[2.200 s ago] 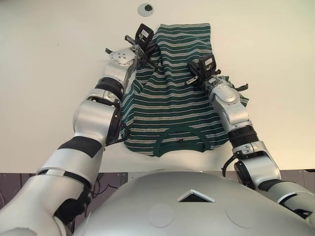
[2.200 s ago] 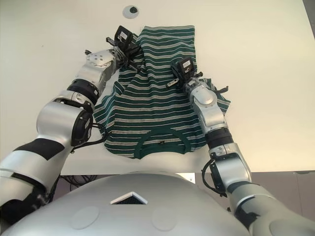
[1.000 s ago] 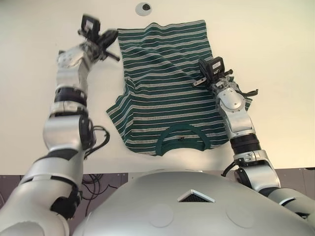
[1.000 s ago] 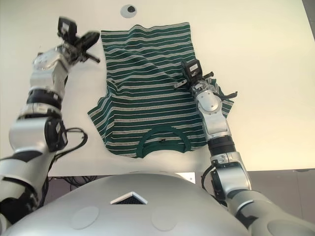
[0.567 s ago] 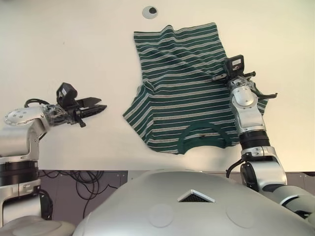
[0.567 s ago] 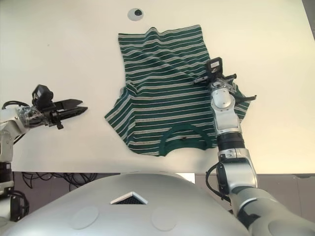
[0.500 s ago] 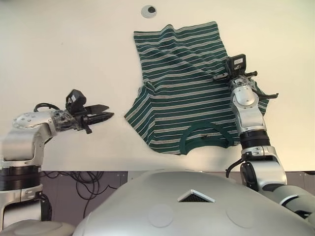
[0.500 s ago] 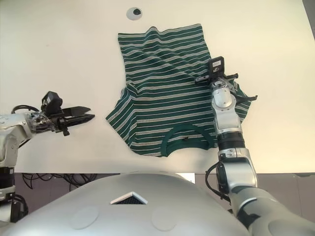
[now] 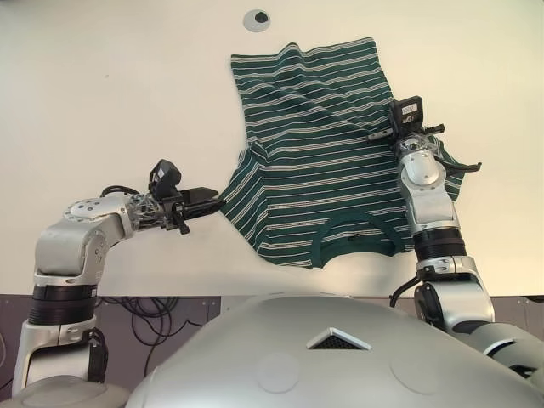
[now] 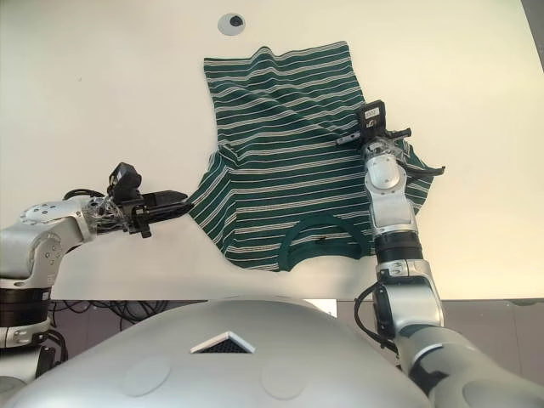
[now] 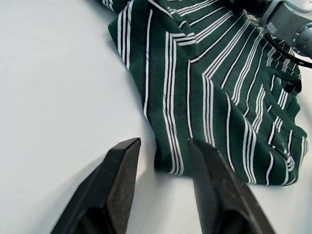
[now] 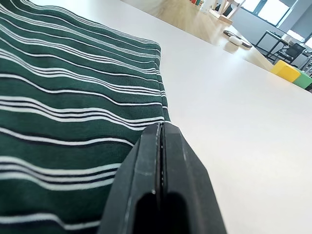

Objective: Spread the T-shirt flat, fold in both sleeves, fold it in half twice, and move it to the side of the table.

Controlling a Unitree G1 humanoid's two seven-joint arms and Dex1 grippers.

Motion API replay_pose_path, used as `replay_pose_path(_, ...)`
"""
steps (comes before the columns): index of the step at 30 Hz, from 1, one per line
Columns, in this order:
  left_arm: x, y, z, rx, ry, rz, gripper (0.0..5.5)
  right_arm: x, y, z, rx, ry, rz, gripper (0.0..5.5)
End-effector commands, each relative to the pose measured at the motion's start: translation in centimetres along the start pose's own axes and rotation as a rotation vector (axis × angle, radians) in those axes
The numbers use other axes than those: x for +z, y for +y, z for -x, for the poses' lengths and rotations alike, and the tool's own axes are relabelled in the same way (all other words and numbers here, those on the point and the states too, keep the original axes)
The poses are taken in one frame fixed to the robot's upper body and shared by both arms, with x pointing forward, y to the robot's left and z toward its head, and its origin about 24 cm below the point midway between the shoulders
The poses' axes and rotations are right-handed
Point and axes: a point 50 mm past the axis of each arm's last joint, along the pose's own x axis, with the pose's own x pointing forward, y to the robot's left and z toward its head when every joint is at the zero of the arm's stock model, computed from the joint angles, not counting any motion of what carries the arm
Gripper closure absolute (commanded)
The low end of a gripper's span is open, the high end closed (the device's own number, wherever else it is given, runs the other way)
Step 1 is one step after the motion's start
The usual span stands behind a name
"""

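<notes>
T-shirt (image 9: 314, 144), dark green with thin white stripes, lies rumpled on the white bench (image 9: 102, 85). Its hem end is just beside the round disc (image 9: 257, 19) set in the bench top, and its collar is at the end farthest from that disc. Diagonal creases cross the body. The left sleeve edge is doubled over on itself, and the right sleeve juts out from under the right arm.

From the head views, the left pincer (image 9: 212, 201) is seen side-on, low at the folded left sleeve edge, well apart from the disc. The left wrist view makes its state plain: the pincer (image 11: 163, 142) is spread, and the doubled striped edge lies just ahead of the gap.

The right pincer (image 9: 380, 133) sits on the shirt's right side, nearer the disc than the left one. In the right wrist view its fingers (image 12: 146, 161) are pressed together over the stripes. Whether any cloth is caught between them cannot be told.
</notes>
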Motion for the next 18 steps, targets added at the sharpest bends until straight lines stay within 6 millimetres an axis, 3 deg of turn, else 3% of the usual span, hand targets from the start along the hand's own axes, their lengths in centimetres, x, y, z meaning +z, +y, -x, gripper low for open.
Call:
replay_pose_path(1,-1.3,0.2,-0.1,0.036,0.087,0.017,4.00,-1.5,0.4,0.6,0.024,0.072,0.026,5.50)
replay_pose_path(11,-1.9,-0.8,-0.6,-0.055,0.097,-0.050,5.46,0.4,-0.5,0.5,-0.054,-0.034,-0.047,5.50)
replay_pose_path(18,-0.1,0.6,0.4,-0.020,0.009,-0.075,5.49,3.0,-0.9,0.9,-0.070,-0.220,-0.110,5.50)
